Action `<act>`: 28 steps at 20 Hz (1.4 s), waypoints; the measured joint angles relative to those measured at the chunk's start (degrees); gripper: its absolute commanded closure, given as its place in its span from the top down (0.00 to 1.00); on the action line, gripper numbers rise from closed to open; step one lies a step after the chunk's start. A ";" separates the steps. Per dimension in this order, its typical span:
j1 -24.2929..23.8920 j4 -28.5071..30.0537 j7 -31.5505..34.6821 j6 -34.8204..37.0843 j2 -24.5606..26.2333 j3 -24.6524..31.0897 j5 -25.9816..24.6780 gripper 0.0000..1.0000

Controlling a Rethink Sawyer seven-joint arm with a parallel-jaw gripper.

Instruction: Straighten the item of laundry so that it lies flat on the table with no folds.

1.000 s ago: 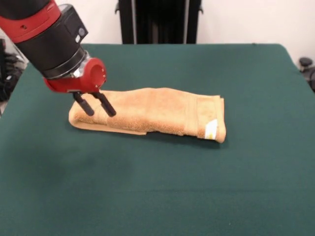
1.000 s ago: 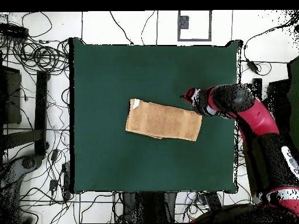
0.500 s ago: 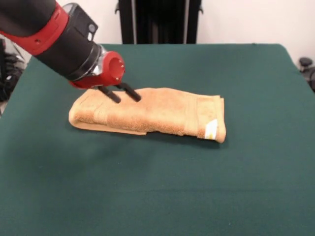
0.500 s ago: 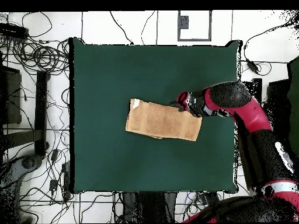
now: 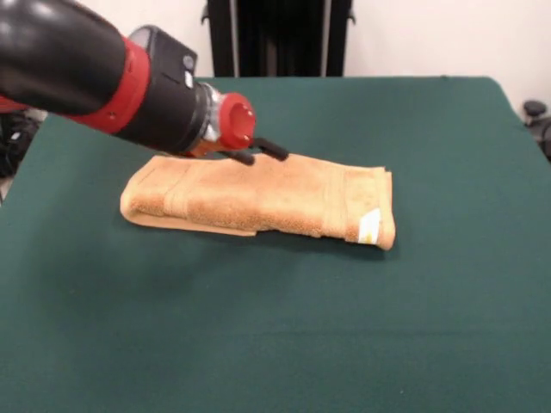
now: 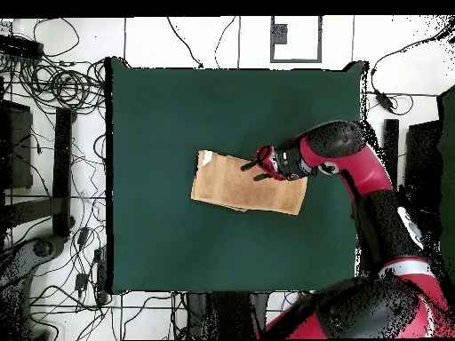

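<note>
The orange-tan towel lies folded into a long thick strip near the middle of the dark green table. Its white care tag shows at the right end in the front view. In the overhead view the towel lies slightly slanted, with the tag at its left end. My gripper is open and empty. It is tilted about halfway to level, over the towel's edge on the pedestal side, about midway along it. It also shows in the overhead view over the towel's upper edge.
The black pedestal stands behind the table's far edge. Many cables and dark equipment lie on the floor around the table. Wide green surface surrounds the towel on all sides.
My gripper has swung from the towel's left end in the front view to over its middle, tilting flatter. The towel has not moved.
</note>
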 measured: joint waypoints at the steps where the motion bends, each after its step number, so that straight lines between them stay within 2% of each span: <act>1: 0.47 -0.75 0.00 -0.02 0.43 0.01 0.00 1.00; 8: 3.92 -6.43 0.00 -2.33 3.59 0.02 -1.38 1.00; 14: 5.54 -12.43 0.00 -9.61 6.31 -0.08 -5.57 1.00; 16: 6.20 -16.12 0.06 -11.45 7.87 -0.09 -7.35 1.00; 24: 10.38 -33.21 0.05 1.44 13.67 0.86 -12.01 1.00; 28: 10.98 -39.30 0.04 5.80 15.94 3.24 -14.67 1.00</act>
